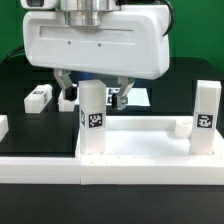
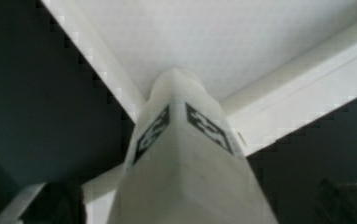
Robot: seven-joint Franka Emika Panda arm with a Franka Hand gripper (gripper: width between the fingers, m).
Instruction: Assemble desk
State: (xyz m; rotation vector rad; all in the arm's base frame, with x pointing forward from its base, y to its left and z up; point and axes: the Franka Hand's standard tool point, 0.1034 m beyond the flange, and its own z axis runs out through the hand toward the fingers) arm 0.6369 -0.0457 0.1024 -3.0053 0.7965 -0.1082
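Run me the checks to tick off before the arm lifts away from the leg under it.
1. Pincer open, fingers apart from the centre leg: ok.
2. Centre leg upright at the tabletop corner: ok.
3. Centre leg fully seated in its socket: cannot tell.
4. Right-hand leg standing upright on the tabletop: ok.
5. Loose leg lying on the table, apart from the pincer: ok.

Robot lab, green backdrop [image 1: 196, 28], black table [image 1: 18, 78]
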